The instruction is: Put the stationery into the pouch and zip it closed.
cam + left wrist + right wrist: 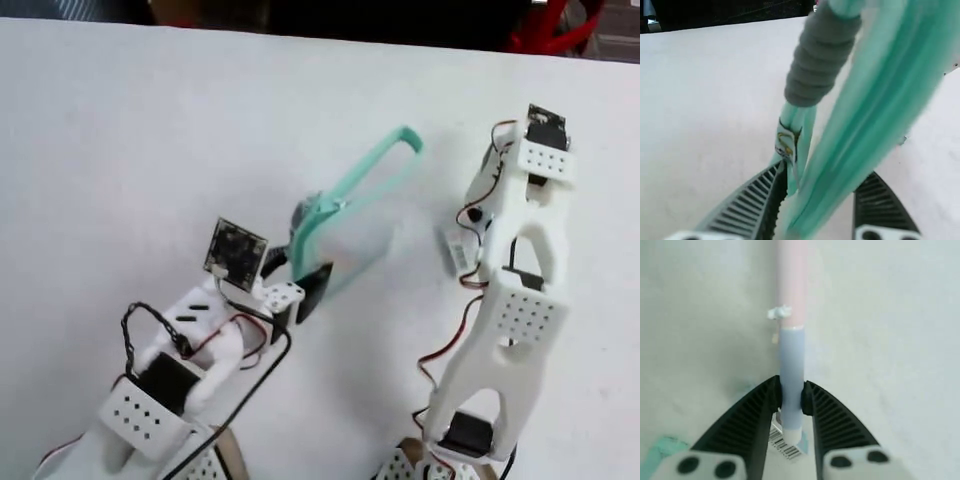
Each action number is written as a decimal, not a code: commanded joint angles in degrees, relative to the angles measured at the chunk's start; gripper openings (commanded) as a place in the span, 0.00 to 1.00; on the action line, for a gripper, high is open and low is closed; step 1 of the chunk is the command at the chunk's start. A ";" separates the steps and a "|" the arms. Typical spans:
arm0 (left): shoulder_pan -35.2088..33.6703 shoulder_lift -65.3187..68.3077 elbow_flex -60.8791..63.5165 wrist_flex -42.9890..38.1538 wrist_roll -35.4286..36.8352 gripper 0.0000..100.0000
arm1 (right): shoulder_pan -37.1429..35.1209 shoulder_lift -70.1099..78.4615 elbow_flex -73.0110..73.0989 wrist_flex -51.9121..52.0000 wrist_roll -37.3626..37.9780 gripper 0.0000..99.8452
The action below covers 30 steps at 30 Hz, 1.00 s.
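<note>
A see-through pouch [355,225] with a teal zipper edge [875,100] lies tilted in the middle of the white table. My left gripper [305,285] [827,172] is shut on the pouch's near corner, by the small zipper tab [786,142]. A grey ribbed sleeve sits on the pouch's teal strap. To the right of the pouch, my right gripper [791,385] is shut on a pen [791,340] with a pale blue and pink barrel. A small barcode-labelled item lies beside the right arm.
The white table [120,150] stretches wide to the left and behind the pouch. Its far edge meets a dark background, with a red object [555,30] at the back right. The right arm's body [515,300] stands over the table's right side.
</note>
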State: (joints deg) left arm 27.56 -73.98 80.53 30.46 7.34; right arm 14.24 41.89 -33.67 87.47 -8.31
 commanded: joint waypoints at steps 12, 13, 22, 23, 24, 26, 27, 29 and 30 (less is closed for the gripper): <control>0.13 -0.04 -0.35 -1.85 0.18 0.18 | -1.80 -40.04 42.20 -22.46 -1.23 0.02; 0.13 -0.04 -0.35 -1.76 0.18 0.18 | -1.80 -43.65 46.68 -26.15 -1.32 0.02; 0.13 -0.31 0.44 -2.11 0.18 0.18 | -1.71 -67.38 74.46 -49.10 -1.58 0.02; 0.31 -0.31 0.70 -2.11 0.18 0.18 | -1.71 -68.53 75.69 -49.80 -1.58 0.02; 0.40 -0.31 0.79 -2.11 0.18 0.18 | -1.80 -69.23 76.48 -50.51 -1.58 0.02; 0.48 -0.31 0.79 -2.11 0.18 0.18 | -1.80 -69.93 77.36 -51.30 -1.58 0.02; 0.40 -0.31 0.79 -2.11 0.18 0.18 | -1.80 -70.02 77.45 -51.30 -1.58 0.02; 0.40 -0.31 0.88 -2.11 0.18 0.18 | -1.89 -70.55 77.45 -51.03 -1.58 0.02; 0.48 -0.31 0.88 -2.11 0.18 0.18 | -2.42 -70.73 77.01 -50.77 -1.58 0.02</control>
State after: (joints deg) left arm 27.65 -73.89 81.76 29.67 7.34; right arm 12.84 -26.42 44.22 37.36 -9.45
